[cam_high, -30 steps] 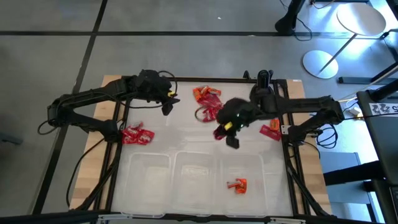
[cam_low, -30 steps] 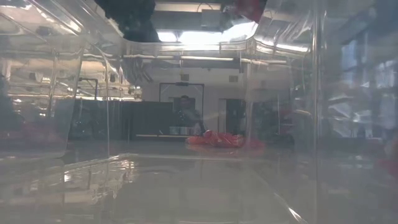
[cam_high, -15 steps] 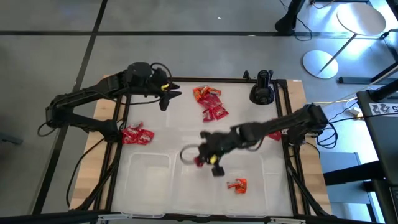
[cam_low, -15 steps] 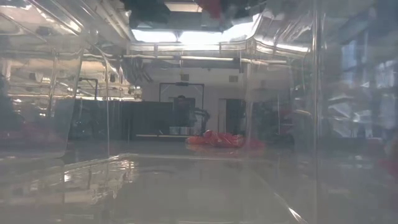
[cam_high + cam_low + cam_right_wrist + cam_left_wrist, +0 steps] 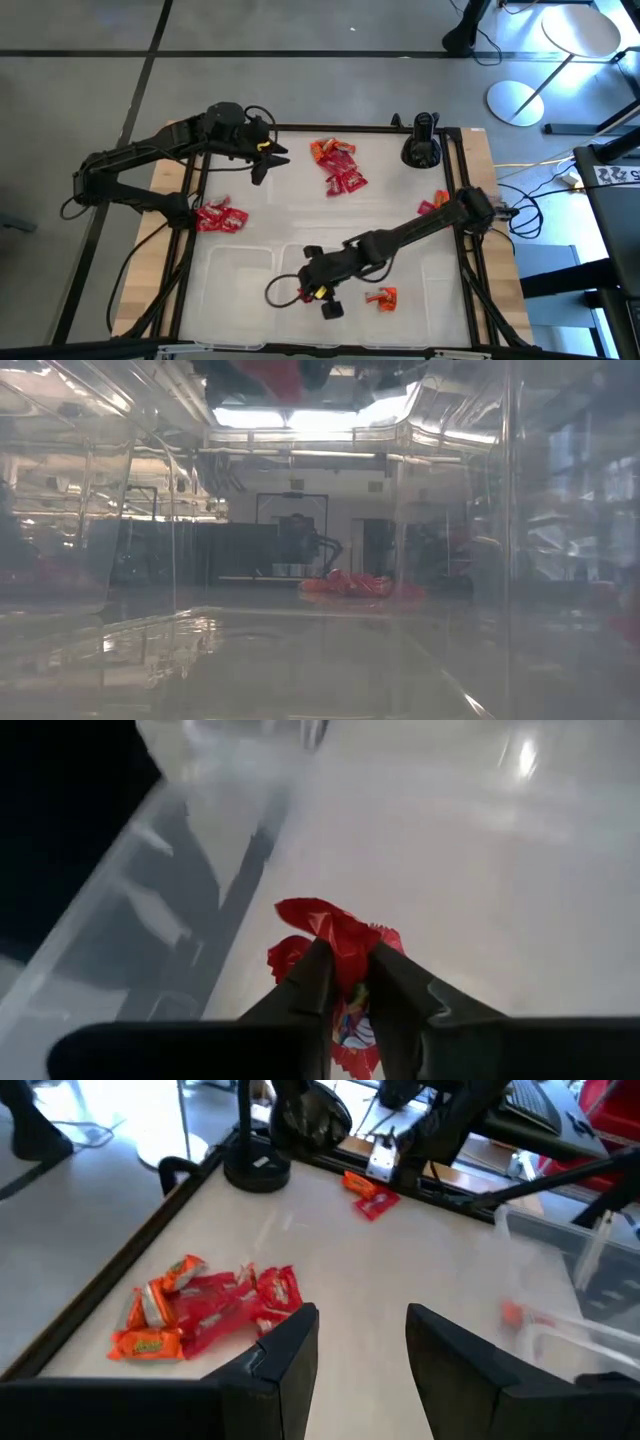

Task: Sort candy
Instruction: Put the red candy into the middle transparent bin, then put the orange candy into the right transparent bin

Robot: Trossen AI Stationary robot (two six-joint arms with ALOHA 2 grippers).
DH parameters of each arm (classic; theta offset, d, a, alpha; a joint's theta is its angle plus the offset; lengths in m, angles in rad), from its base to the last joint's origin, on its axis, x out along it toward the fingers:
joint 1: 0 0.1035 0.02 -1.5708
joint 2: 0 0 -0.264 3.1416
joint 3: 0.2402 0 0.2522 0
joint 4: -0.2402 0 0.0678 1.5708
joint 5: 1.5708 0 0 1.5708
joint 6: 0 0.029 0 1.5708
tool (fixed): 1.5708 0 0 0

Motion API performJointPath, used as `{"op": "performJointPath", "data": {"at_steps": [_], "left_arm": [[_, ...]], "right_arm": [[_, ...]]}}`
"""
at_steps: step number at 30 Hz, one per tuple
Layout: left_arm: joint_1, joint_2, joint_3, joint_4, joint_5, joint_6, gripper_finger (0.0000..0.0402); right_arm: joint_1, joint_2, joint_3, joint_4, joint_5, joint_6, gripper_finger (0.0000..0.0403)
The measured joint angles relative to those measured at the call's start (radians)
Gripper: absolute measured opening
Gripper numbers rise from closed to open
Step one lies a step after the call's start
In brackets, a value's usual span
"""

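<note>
My right gripper (image 5: 310, 291) reaches over the middle clear bin (image 5: 318, 262) near the table's front edge, shut on a small red candy packet (image 5: 335, 945). The same packet shows red at the top of the low view (image 5: 268, 374). My left gripper (image 5: 262, 162) hangs open at the far left above the table, its fingers (image 5: 290, 1350) empty. Loose candy lies flat on the table in a far-centre pile (image 5: 336, 166), a left pile (image 5: 220, 215) and a few pieces at the right (image 5: 434, 205). Orange pieces (image 5: 382, 296) lie in the right bin. My right gripper pinches the red packet between its two fingers (image 5: 312, 988), with one end of the wrapper (image 5: 318, 918) sticking out crumpled beyond the fingertips. The fingers slant down toward the table's near left. The packet is lifted clear above the bin floor.
Three clear bins stand side by side along the near edge: left (image 5: 236, 285), middle and right (image 5: 400, 270). A black round stand (image 5: 422, 150) sits at the far right corner. Black frame rails (image 5: 192, 200) run along the table's sides.
My right gripper has swept from the far-centre candy pile toward the table's near edge and leftward, sinking as it went, and carried the red packet over the middle bin. My left gripper has risen a little at the far left, still open.
</note>
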Motion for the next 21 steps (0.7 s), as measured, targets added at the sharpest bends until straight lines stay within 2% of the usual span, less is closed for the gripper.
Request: {"op": "performJointPath", "data": {"at_steps": [5, 10, 13, 17, 21], "left_arm": [[0.000, -0.013, 0.000, -0.035, 0.008, -0.005, 0.0143], [0.000, -0.037, 0.000, -0.034, 0.009, -0.005, 0.0143], [0.000, -0.055, 0.000, -0.038, 0.010, -0.002, 0.0143], [0.000, -0.081, 0.000, -0.049, 0.010, 0.001, 0.0143], [0.000, -0.099, 0.000, -0.040, 0.009, 0.008, 0.0143]], "right_arm": [[0.000, 0.053, 0.121, -0.194, -0.008, 0.066, 0.0115], [-0.001, 0.057, 0.123, -0.211, -0.007, 0.100, 0.0194], [-0.001, 0.057, 0.124, -0.210, -0.007, 0.097, 0.0225], [-0.001, 0.034, 0.124, -0.216, 0.048, 0.118, 0.0233], [-0.001, -0.012, 0.124, -0.263, 0.130, 0.185, 0.0211]]}}
